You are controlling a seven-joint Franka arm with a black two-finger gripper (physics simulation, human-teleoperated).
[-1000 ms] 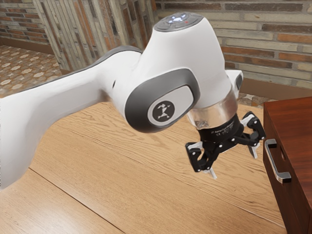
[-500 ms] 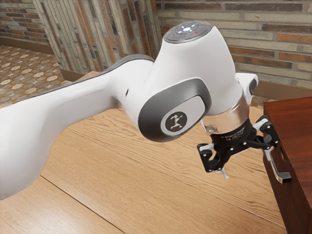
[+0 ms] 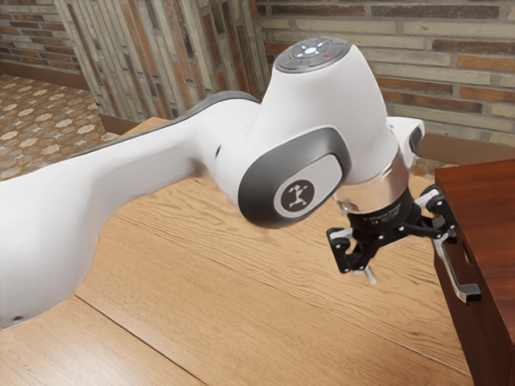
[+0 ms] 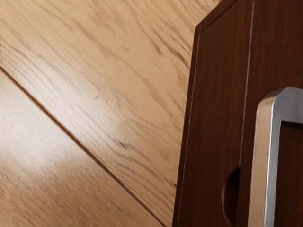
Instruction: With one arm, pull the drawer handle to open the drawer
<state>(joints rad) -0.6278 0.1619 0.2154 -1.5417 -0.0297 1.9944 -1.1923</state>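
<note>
The wooden table (image 3: 201, 305) carried the dark drawer (image 3: 487, 241) at the exterior view's right, apparently unopened, its metal handle (image 3: 452, 272) facing the arm. The gripper (image 3: 402, 256) hung spread wide and empty, one finger just beside the handle's upper end. Closing there would probably catch only that corner and slip off under the pull.

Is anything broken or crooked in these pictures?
No, nothing stands out. The handle sits straight on the drawer, and no dents or scratches show on either. The gripper is open, with one finger beside the handle's upper end.
</note>
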